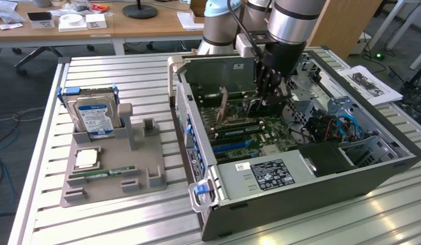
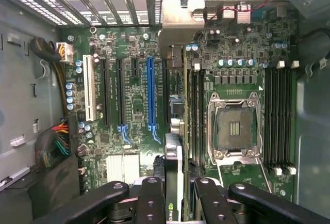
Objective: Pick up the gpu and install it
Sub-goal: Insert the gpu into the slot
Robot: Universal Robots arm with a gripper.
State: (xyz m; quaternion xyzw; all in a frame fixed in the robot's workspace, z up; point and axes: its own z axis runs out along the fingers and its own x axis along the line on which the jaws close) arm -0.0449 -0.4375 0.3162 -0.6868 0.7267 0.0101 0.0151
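A slatted aluminium table (image 1: 115,71) carries an open grey steel case (image 1: 374,168), lying on its side. The silver-and-black arm (image 1: 296,20) reaches down into it from above. Inside lies a green motherboard (image 2: 134,105), crowded with long black slots, one blue slot (image 2: 150,95) and a square metal-framed CPU socket (image 2: 233,128). A bundle of coloured cables (image 2: 56,146) lies along one edge of the board.

On the exterior view's left, well apart from the case, stands a matt grey holder (image 1: 108,189). In it are an upright silver hard drive (image 1: 94,115) with a blue-white label, a square processor (image 1: 86,158) and a slim green RAM stick (image 1: 101,174) lying flat.

The gripper (image 2: 176,185) is clamped on the gpu (image 2: 174,154). Its black fingers (image 2: 150,198), studded with round bolts, press against both faces. The gpu is thin and dark. It is held on edge above the board, just beside the blue slot and between it and the socket. The gpu's grey bracket (image 2: 178,20) faces the case's rear slot wall. Whether the gpu is seated in a slot cannot be told.
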